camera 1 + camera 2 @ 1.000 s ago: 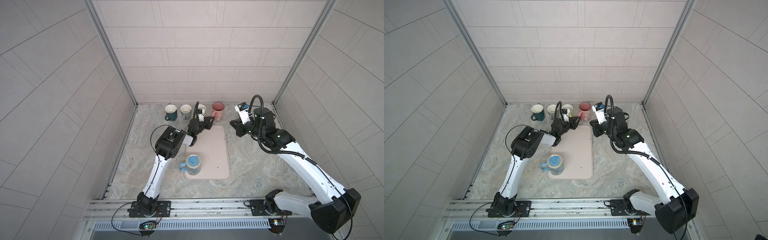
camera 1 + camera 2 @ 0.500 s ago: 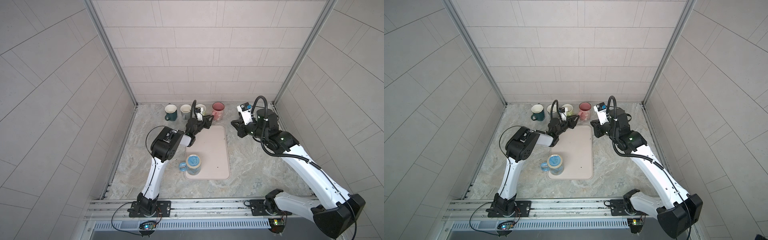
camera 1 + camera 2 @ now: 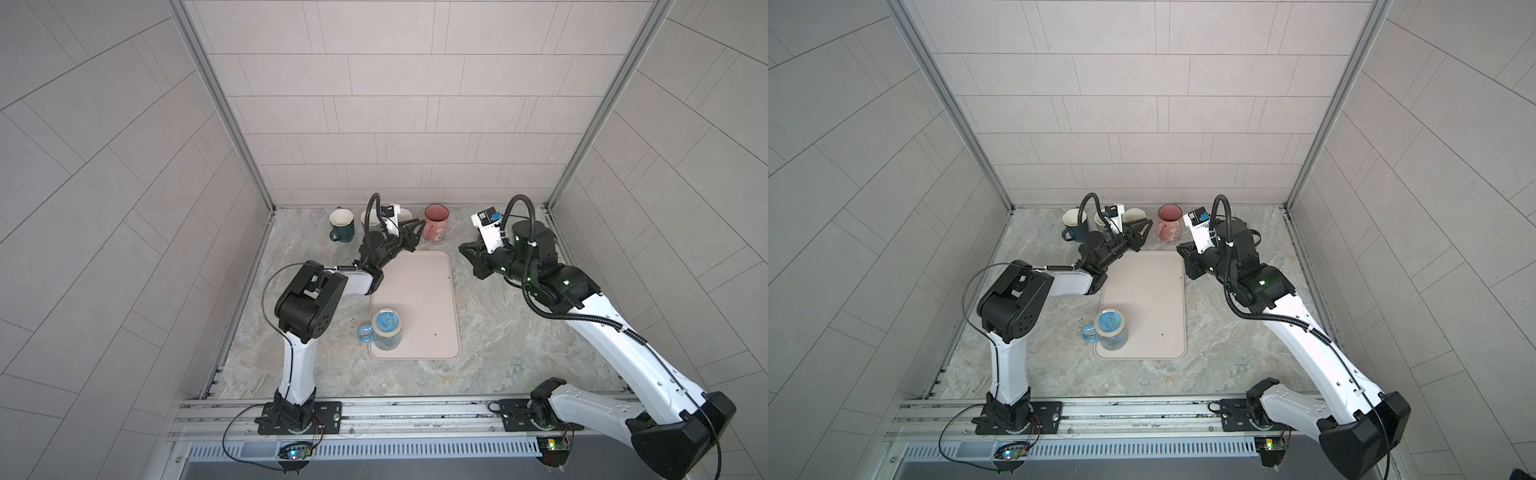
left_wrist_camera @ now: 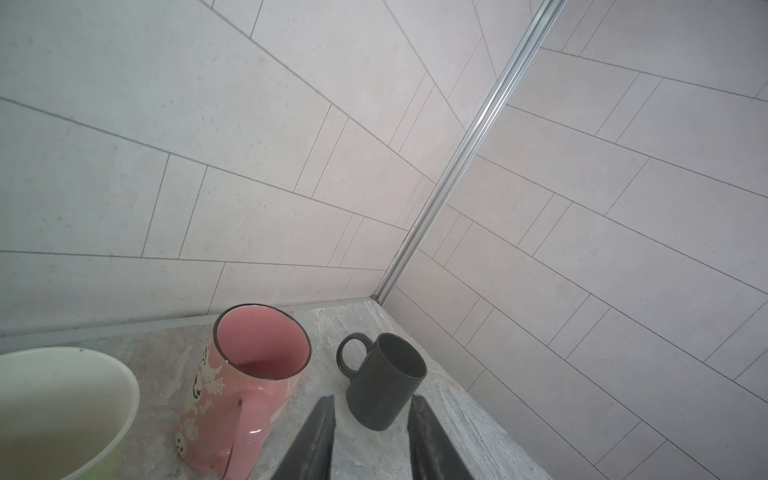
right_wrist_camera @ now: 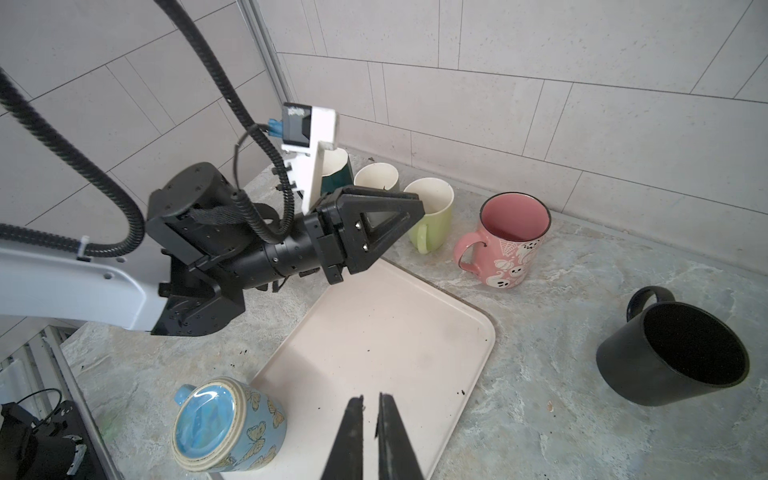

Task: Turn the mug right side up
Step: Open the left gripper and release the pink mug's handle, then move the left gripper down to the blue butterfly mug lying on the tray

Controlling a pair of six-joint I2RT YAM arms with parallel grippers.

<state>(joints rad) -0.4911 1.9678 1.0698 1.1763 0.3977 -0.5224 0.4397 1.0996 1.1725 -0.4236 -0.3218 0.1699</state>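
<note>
The mug (image 3: 386,330) (image 3: 1109,330) (image 5: 226,424) is blue with butterflies. It stands upside down, base up, on the front left corner of the pink tray (image 3: 424,291) (image 3: 1154,291) (image 5: 374,332), its handle pointing left. My left gripper (image 3: 415,226) (image 3: 1144,226) (image 4: 372,405) (image 5: 417,208) hovers far from it, beyond the tray's back edge near the row of mugs, open with nothing between its fingers. My right gripper (image 3: 463,249) (image 3: 1179,249) (image 5: 371,399) is shut and empty, hanging by the tray's back right corner.
Along the back wall stand, upright, a teal mug (image 3: 341,224), a cream mug (image 5: 376,180), a green mug (image 5: 430,212) (image 4: 62,407) and a pink mug (image 3: 435,222) (image 3: 1169,224) (image 4: 249,374) (image 5: 511,245). An upright black mug (image 4: 382,382) (image 5: 669,353) stands right of the pink one.
My left gripper has drifted a little toward the back wall and its elbow has swung left. The right arm has barely moved. The blue mug has stayed put.
</note>
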